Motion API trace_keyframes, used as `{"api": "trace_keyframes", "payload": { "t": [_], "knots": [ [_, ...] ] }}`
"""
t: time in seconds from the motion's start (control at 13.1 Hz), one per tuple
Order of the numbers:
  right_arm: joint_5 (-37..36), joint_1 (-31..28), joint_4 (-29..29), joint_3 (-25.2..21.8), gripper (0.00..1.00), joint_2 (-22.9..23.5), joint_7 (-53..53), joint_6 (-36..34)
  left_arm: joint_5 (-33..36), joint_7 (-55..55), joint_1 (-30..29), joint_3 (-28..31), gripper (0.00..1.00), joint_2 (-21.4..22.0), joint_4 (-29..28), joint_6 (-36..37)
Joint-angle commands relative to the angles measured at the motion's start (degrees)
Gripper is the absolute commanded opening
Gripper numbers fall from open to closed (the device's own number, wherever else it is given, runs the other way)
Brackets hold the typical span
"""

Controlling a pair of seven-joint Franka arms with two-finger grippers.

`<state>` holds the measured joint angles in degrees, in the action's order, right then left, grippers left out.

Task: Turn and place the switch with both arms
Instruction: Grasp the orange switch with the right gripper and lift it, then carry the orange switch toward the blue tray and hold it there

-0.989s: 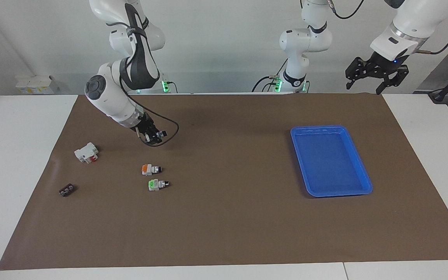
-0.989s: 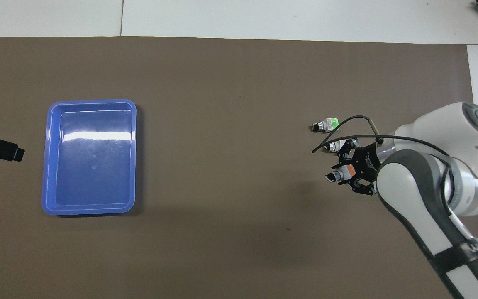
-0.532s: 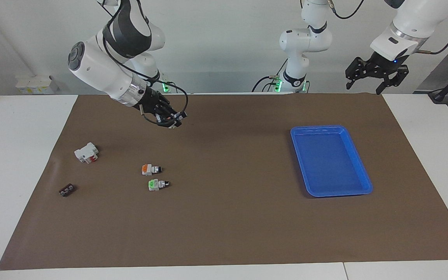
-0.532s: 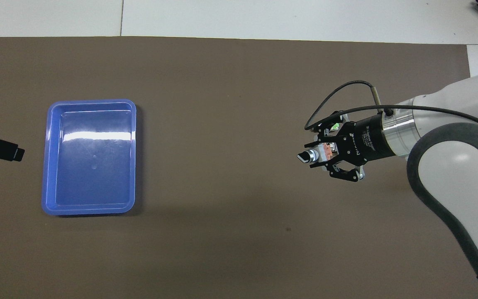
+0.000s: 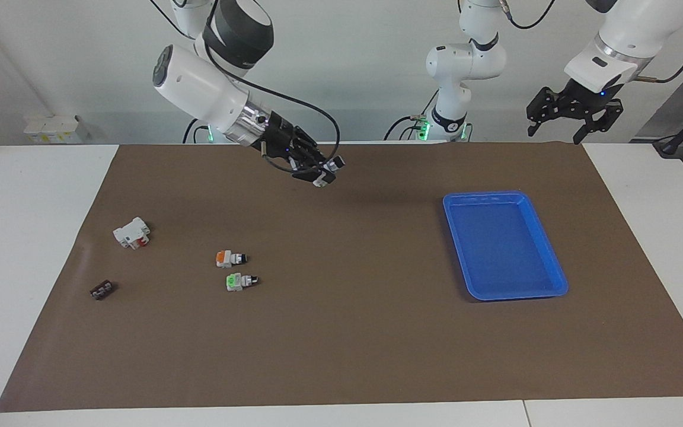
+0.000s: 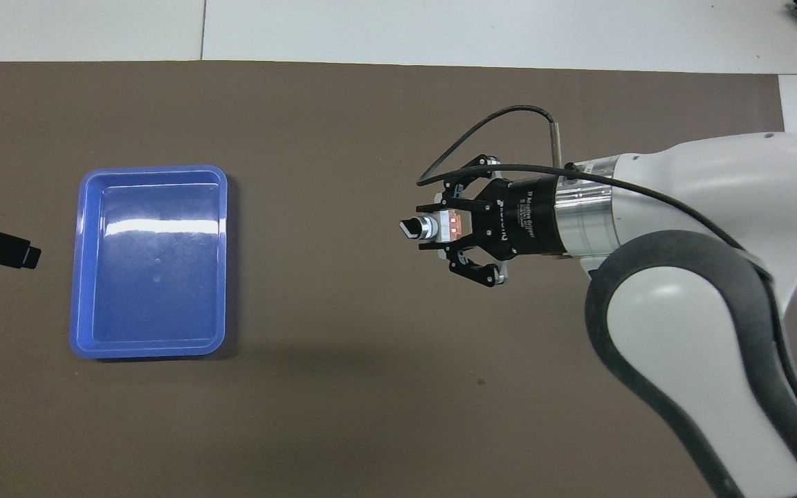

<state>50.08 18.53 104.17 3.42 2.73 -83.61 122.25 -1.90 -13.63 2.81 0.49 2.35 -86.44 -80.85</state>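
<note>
Carrying small orange-ended selector switch [image 6: 440, 227] in mid-air, pinched in right black claw gripper [image 6: 448, 228] above brown mat [image 5: 341, 332].
Item: orange block end between fingertips, white-grey middle, black knob tip pointing toward blue plastic tray [image 5: 555, 279]. Handling advice: keep knob exposed for handover; left black claw gripper [image 5: 573, 112] waits, spread, near tray.

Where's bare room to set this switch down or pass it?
Free: inside the empty blue plastic tray, and the brown mat between it and the green-ended switch. Crowded: toward the right arm's end, the orange-ended switch, white-and-red block, small black part.
</note>
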Motion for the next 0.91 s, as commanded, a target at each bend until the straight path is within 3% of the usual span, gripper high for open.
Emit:
{"api": "trace_keyframes", "payload": {
  "t": [0.0, 0.38, 0.84],
  "knots": [
    [2.5, 3.4, -1.5, 0.1, 0.0, 1.7, -2.9, 5.4, -0.1, -0.1, 0.3, 0.4, 1.0, 1.4, -1.4, 0.3],
    [2.5, 11.3, -1.9, 0.4, 0.0, 3.2, -3.5, 13.3, -0.1, -0.1, 0.3, 0.4, 1.0, 1.4, -1.5, 0.3],
    [1.9, 14.6, -2.6, 0.4, 0.0, 3.2, -6.0, 12.6, -0.1, -0.1, 0.3, 0.4, 1.0, 1.4, -1.4, 0.3]
  ]
}}
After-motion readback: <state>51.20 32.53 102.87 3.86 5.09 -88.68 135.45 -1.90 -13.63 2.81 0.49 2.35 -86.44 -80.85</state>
